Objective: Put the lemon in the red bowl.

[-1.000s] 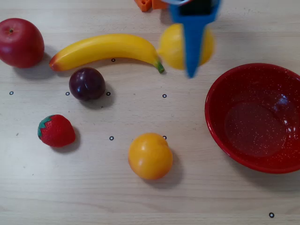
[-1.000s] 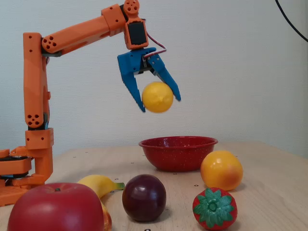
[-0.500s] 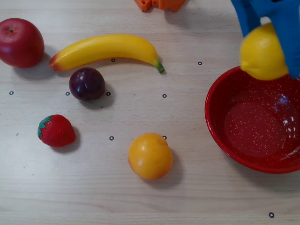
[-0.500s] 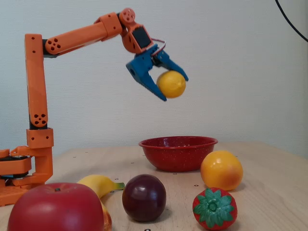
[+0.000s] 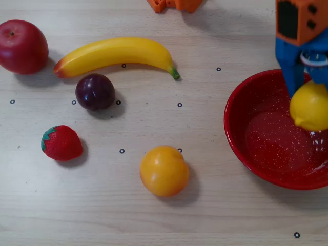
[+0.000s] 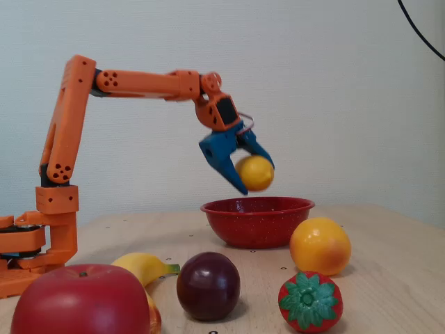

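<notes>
Lowered since half a second ago, the lemon (image 6: 254, 172) now hangs just above the red bowl (image 6: 257, 220), over its speckled inside in the overhead view. It is a pale, glossy oval, pinched between the blue fingers of my hand (image 6: 251, 177). Beyond the bowl's rim on the pale wood-grain worktop (image 5: 215, 215) lie a round orange fruit (image 5: 164, 170), a curved banana (image 5: 115, 53), a dark plum (image 5: 95, 91), a strawberry (image 5: 61, 143) and an apple (image 5: 22, 46).
</notes>
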